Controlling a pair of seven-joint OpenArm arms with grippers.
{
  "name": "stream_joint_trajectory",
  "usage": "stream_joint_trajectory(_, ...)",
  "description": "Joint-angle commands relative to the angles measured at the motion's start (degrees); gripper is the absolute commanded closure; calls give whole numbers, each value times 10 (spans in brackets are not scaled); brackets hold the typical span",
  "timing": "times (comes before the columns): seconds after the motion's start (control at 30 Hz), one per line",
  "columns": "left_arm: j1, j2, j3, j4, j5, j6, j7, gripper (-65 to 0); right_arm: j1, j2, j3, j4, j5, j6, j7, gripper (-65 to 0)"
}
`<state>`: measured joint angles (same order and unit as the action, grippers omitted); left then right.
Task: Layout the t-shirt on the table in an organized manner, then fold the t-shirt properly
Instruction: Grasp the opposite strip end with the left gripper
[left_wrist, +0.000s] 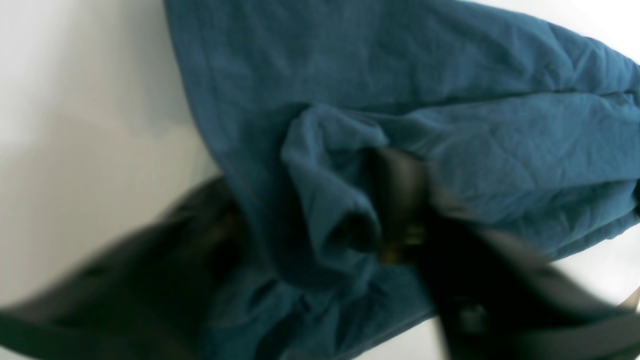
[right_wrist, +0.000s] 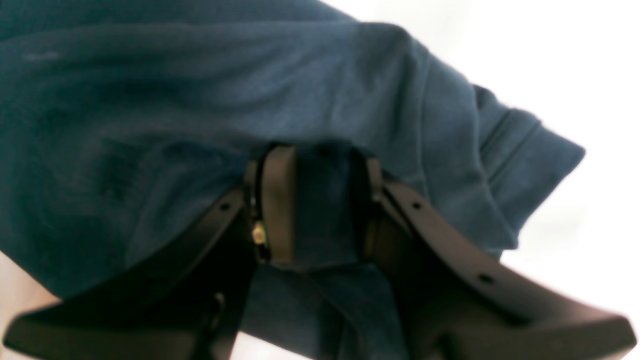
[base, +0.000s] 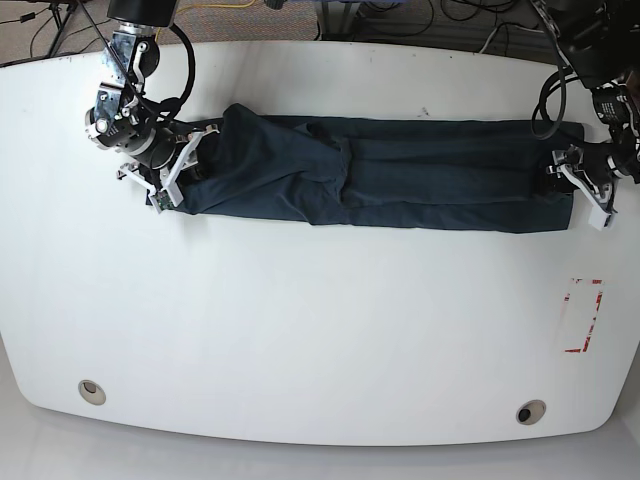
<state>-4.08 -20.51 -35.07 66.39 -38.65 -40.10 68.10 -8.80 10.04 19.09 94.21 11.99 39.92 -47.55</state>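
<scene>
Across the far half of the table (base: 320, 330) the t-shirt (base: 400, 175) lies stretched in a long band. At its left end the right gripper (right_wrist: 320, 210) is clamped on a fold of cloth. At the right end, the left gripper (left_wrist: 320, 235) straddles bunched fabric (too blurred to judge its grip).
</scene>
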Motion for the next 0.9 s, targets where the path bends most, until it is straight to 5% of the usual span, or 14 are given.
stream_joint_trajectory(0.0, -2, -8, 1, 4, 10, 1, 14, -146, 6, 6, 2, 12, 7, 1, 12, -166)
stream_joint_trajectory(0.1, -2, -8, 1, 6, 10, 1, 14, -61, 6, 6, 2, 12, 6, 1, 12, -166)
stream_joint_trajectory(0.4, -1, -10, 0, 39, 10, 1, 13, -54, 7, 6, 2, 12, 6, 1, 12, -166)
stream_joint_trajectory(0.87, 80, 13, 47, 388, 8, 1, 17, -54, 7, 6, 2, 12, 6, 1, 12, -166)
